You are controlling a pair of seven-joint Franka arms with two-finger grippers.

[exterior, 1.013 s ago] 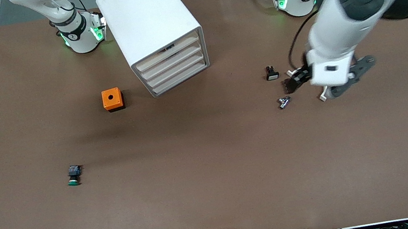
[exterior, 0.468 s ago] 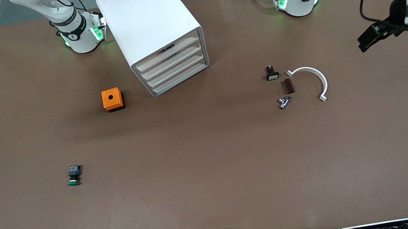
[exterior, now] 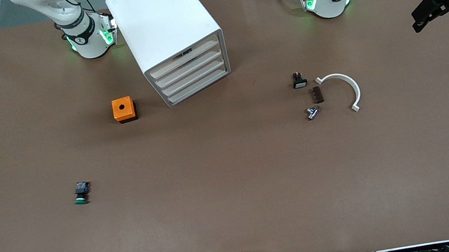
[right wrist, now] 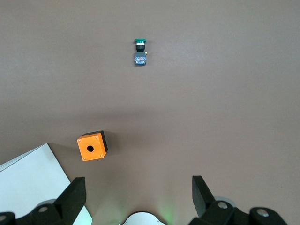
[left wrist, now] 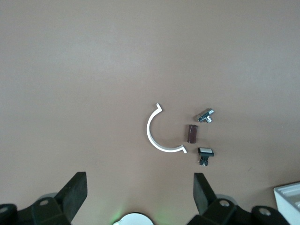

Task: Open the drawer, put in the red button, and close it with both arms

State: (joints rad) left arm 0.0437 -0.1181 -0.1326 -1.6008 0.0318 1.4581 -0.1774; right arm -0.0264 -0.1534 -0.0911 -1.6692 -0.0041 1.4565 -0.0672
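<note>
Front view shows the white drawer box (exterior: 171, 35) with all drawers shut, an orange box (exterior: 123, 109) beside it, and a green button (exterior: 81, 193) nearer the camera. No red button shows anywhere. The left gripper (left wrist: 137, 190) and right gripper (right wrist: 136, 190) both hang wide open, holding nothing, over the tabletop.

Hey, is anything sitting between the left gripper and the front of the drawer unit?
Nothing tall. The left gripper, open, hangs high over the tabletop. Between it and the drawer unit lie only low parts: a white arc, a brown block, a small silver metal fitting and a white-capped switch.
</note>
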